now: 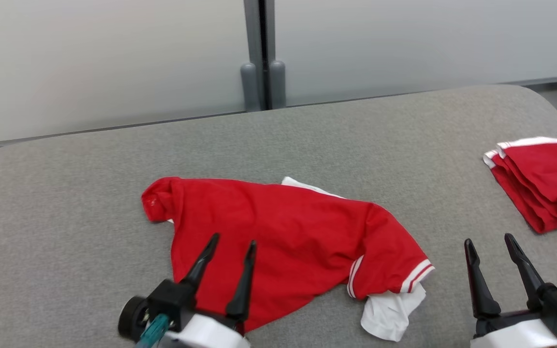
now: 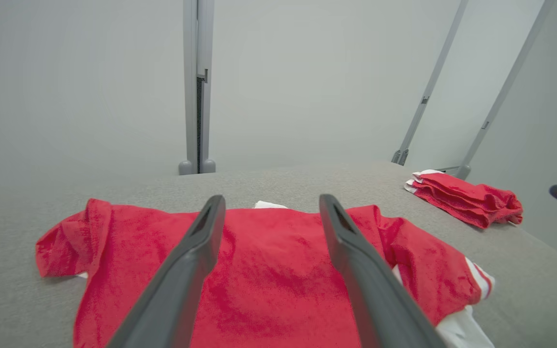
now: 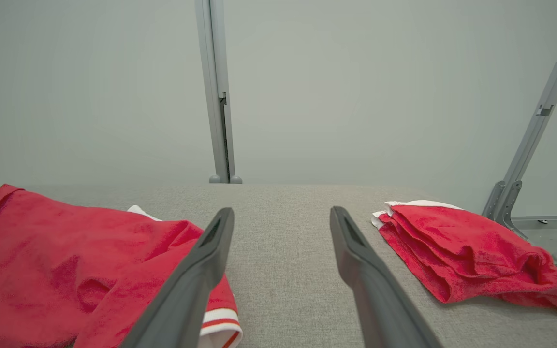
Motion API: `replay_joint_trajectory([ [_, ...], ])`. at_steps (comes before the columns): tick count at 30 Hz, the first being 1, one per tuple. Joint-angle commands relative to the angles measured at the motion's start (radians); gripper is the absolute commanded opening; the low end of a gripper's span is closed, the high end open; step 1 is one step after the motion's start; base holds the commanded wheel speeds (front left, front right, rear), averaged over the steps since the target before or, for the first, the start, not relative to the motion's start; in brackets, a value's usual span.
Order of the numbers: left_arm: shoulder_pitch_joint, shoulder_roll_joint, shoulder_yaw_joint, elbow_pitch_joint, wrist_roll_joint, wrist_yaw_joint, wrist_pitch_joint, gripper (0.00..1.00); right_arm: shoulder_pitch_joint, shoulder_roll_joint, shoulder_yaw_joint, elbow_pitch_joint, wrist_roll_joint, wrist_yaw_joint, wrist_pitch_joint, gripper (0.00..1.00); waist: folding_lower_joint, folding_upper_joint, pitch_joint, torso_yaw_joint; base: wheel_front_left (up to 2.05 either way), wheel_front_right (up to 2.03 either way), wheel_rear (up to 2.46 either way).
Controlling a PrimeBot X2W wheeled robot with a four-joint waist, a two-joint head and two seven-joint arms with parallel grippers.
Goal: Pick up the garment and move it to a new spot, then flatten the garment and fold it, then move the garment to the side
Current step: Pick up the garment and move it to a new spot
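I see the grey fabric-covered table (image 1: 65, 217) with the rumpled red short-sleeved shirt with white trim (image 1: 278, 227) lying mid-table, and a folded red cloth pile (image 1: 544, 179) near its right edge. My left gripper (image 1: 234, 240) is spread over the shirt's near part, and my right gripper (image 1: 489, 239) is spread over bare table.

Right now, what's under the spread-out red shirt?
White fabric pokes out from under the red shirt at its near right corner and far edge. The rest underneath is covered.
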Motion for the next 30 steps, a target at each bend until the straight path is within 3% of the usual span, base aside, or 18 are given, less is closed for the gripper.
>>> replay_joint_trajectory([
  [1, 0.06, 0.008, 0.048, -0.034, 0.034, 0.009, 0.0, 1.0, 0.022, -0.006, -0.005, 0.001, -0.003, 0.0, -0.005, 1.0, 0.0, 0.0, -0.058, 0.065, 0.0, 0.0, 0.0],
  [6, 0.267, -0.012, 0.228, -0.09, 0.11, -0.014, 0.0, 1.0, 0.077, -0.007, -0.023, 0.02, -0.009, 0.0, -0.005, 1.0, 0.0, 0.0, -0.092, 0.118, 0.0, 0.0, 0.0],
  [14, 0.455, -0.074, 0.447, -0.074, 0.188, -0.115, 0.0, 1.0, 0.147, -0.006, -0.052, 0.055, 0.015, 0.0, -0.005, 1.0, 0.0, 0.0, -0.127, 0.152, 0.0, 0.0, 0.0],
  [23, 0.466, -0.11, 0.537, -0.062, 0.243, -0.194, 0.0, 1.0, 0.153, -0.005, -0.043, 0.059, 0.04, 0.0, -0.005, 1.0, 0.0, 0.0, -0.123, 0.152, 0.0, 0.0, 0.0],
  [30, 0.46, -0.115, 0.546, -0.061, 0.236, -0.204, 0.0, 1.0, 0.14, -0.005, -0.036, 0.057, 0.037, 0.0, -0.005, 1.0, 0.0, 0.0, -0.113, 0.137, 0.0, 0.0, 0.0],
])
